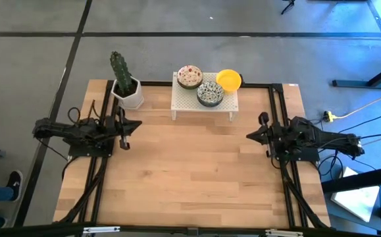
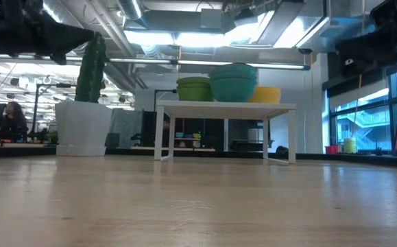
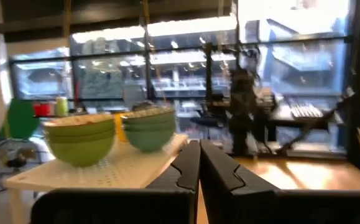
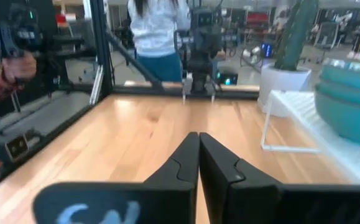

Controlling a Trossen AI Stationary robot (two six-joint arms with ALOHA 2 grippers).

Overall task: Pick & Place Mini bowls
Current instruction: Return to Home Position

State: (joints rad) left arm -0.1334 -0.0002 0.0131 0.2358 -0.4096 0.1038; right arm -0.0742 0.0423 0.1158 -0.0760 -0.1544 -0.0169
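Observation:
Three stacks of mini bowls stand on a small white rack [image 1: 203, 102] at the table's far edge: a reddish-brown speckled stack [image 1: 189, 77], a blue-green patterned stack [image 1: 210, 94] and a yellow stack [image 1: 228, 79]. The low view shows a green stack [image 2: 194, 88], a teal stack [image 2: 233, 81] and the yellow one [image 2: 265, 95]. My left gripper [image 1: 126, 127] hovers at the table's left side, shut and empty. My right gripper [image 1: 261, 133] hovers at the right side, shut and empty. Both point toward the table's middle.
A white pot with a green cactus [image 1: 126, 85] stands at the far left, beside the rack. Black frame rails [image 1: 279, 125] run along the table's sides. The wooden tabletop [image 1: 190, 171] lies between the arms. A person [image 4: 156, 34] stands beyond the table in the right wrist view.

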